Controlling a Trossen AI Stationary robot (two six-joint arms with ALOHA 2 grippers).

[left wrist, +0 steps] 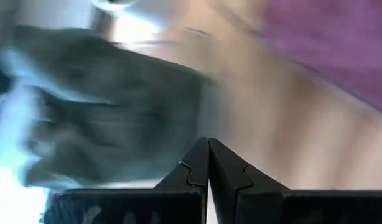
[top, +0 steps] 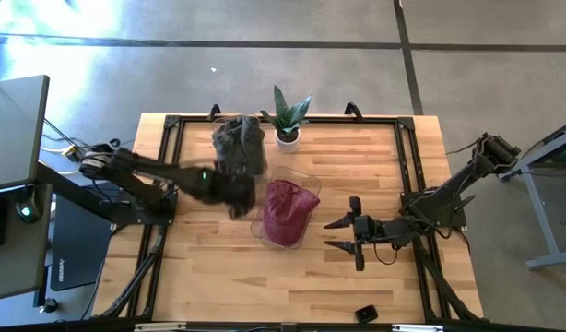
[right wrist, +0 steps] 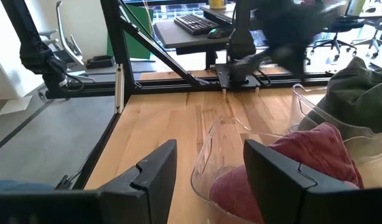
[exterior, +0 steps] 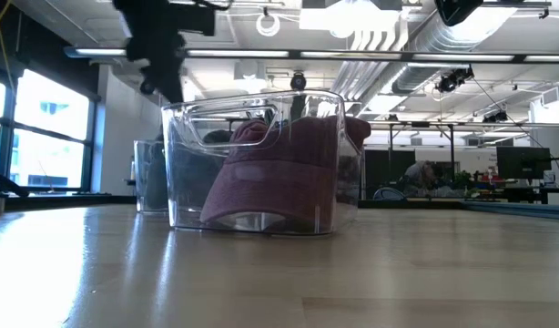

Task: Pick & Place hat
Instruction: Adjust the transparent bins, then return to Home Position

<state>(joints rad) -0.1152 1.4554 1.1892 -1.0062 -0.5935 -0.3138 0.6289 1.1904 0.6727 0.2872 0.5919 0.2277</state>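
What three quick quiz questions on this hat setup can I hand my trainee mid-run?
1. True or false: the maroon hat lies inside the clear bin.
2. Which hand is shut: A) left hand B) right hand?
3. Fill in: the grey hat lies beside the potted ____ at the table's far edge.

Key: 1 true; 2 A, its fingers are pressed together while the right hand's stand apart near the bin; 3 plant.
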